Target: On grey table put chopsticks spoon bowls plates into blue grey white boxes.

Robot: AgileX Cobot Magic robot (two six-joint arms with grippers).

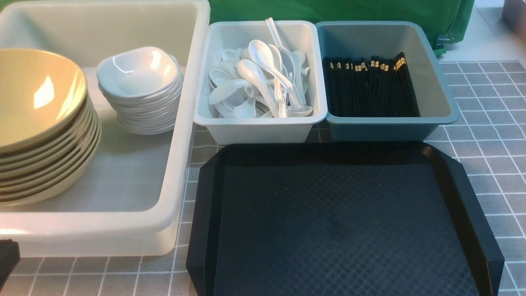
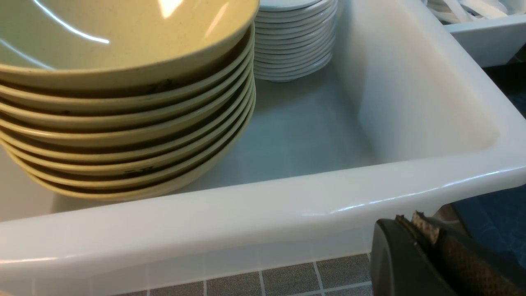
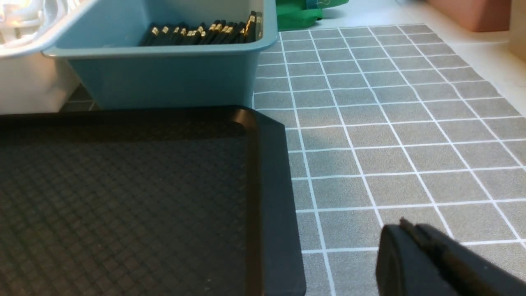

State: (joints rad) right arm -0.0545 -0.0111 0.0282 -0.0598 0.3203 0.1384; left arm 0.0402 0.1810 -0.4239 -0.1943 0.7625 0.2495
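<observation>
A: anyone see the yellow bowls [image 1: 41, 98]? white tub's [image 1: 102, 224] cut off at the frame edge
B: stacked inside, partly cropped. left gripper [image 2: 417, 230]'s closed, right gripper [image 3: 407, 234] too, both cropped. spoons [image 1: 263, 78] overlap in the grey-white bin [image 1: 254, 133], can't count em

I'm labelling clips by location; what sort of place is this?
Probably a staged test bench imitating a dish-sorting station: spoons and chopsticks sorted into separate boxes, a black tray, and a green cloth-like backdrop behind.

White tub [image 1: 164, 222] in front, left-wrist views.
</observation>
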